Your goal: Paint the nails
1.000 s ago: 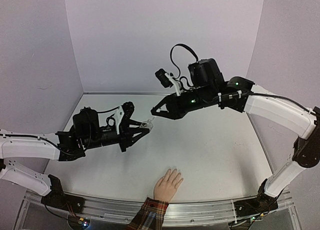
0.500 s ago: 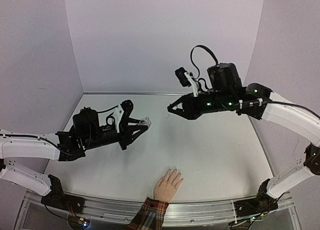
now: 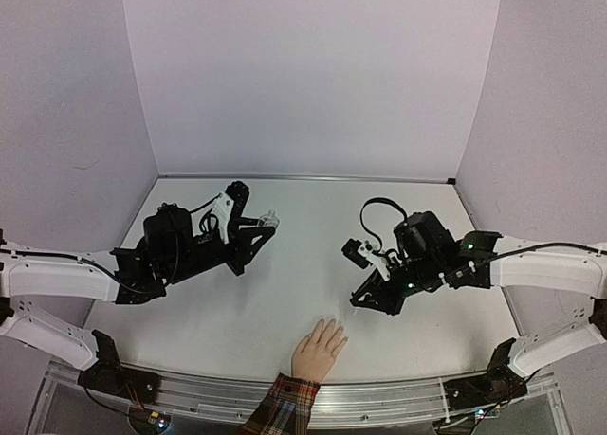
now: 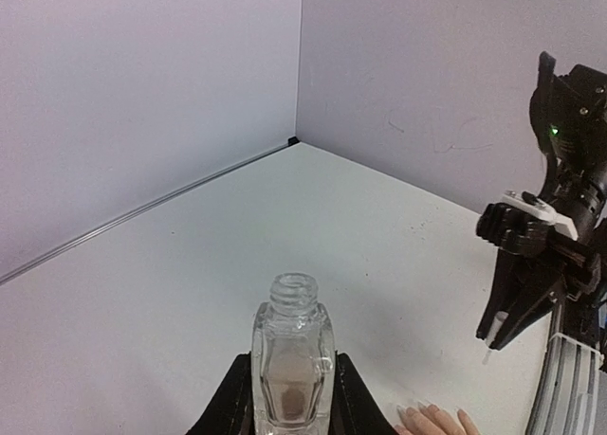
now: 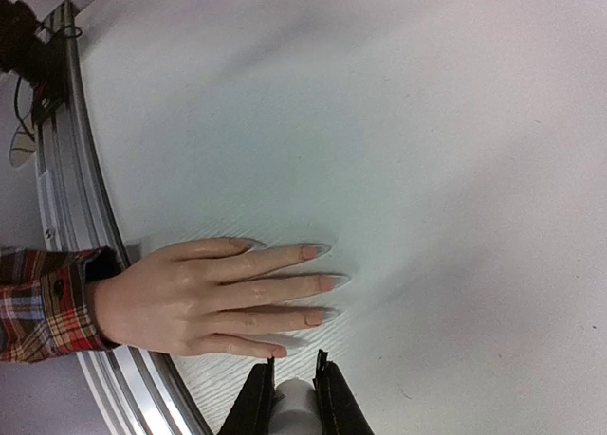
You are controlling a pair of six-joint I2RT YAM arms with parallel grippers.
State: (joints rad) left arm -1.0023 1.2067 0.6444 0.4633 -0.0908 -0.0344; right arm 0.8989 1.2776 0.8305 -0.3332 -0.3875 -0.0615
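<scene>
Two grips are set: middle left, the left gripper (image 3: 258, 229) holds an open bottle (image 4: 293, 359); lower right, the right gripper (image 3: 364, 300) pinches a white cap (image 5: 295, 397) near the nails (image 5: 327, 281) at bottom centre. Painting seems about to start; next, its tip must meet one nail.

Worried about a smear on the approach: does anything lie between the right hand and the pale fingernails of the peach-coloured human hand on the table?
Nothing visible does. The right hand, shut on a small white cap-like piece, sits close beside the pale fingernails of the peach-coloured, plaid-cuffed human hand; only bare white table separates them.
</scene>
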